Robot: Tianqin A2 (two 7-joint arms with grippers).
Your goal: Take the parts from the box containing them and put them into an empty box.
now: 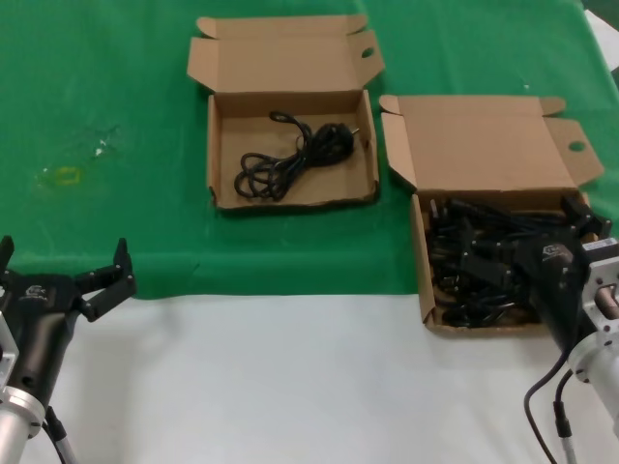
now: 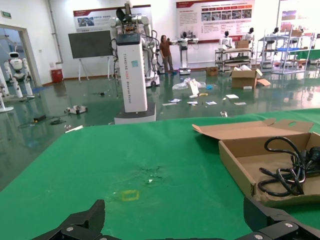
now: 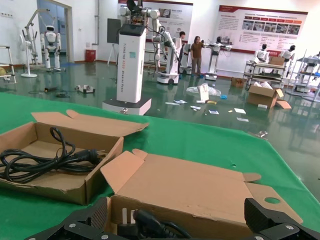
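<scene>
The right gripper (image 1: 580, 224), fingers spread apart, is held over the full box (image 1: 423, 256) of cables (image 1: 474, 261). The left gripper (image 1: 63, 266), also spread, is parked well apart from the other box (image 1: 215, 145) holding one cable (image 1: 290, 155).

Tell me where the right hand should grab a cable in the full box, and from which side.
Grip a plug end or a bunched loop near the top of the cable pile in the full box, coming straight down from above: the walls block any side approach. The right hand already hovers open over it.
</scene>
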